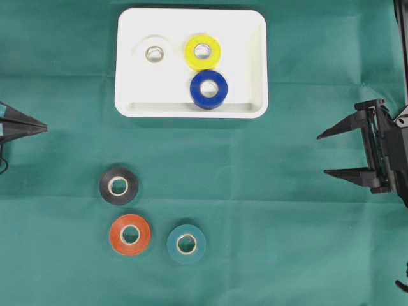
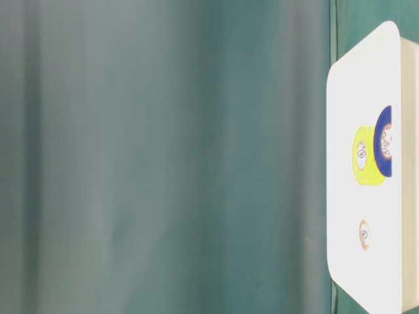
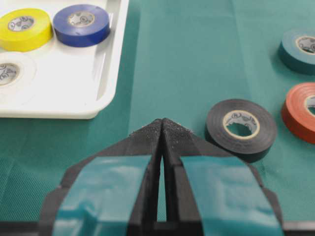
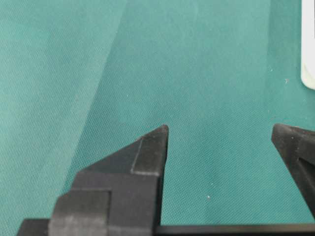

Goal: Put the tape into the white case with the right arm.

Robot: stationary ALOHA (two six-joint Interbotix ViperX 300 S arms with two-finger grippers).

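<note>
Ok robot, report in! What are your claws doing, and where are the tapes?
Right gripper open, empty. Left gripper shut, empty. White case holds white, yellow, blue rolls; black tape, orange tape, teal tape on cloth. Path clear.

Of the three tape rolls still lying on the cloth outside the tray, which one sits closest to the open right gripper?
The teal roll: it lies rightmost of the three, right of the orange and black rolls.

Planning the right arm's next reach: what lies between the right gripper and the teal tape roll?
Only bare green cloth between the right gripper and teal tape roll, in the overhead view.
</note>
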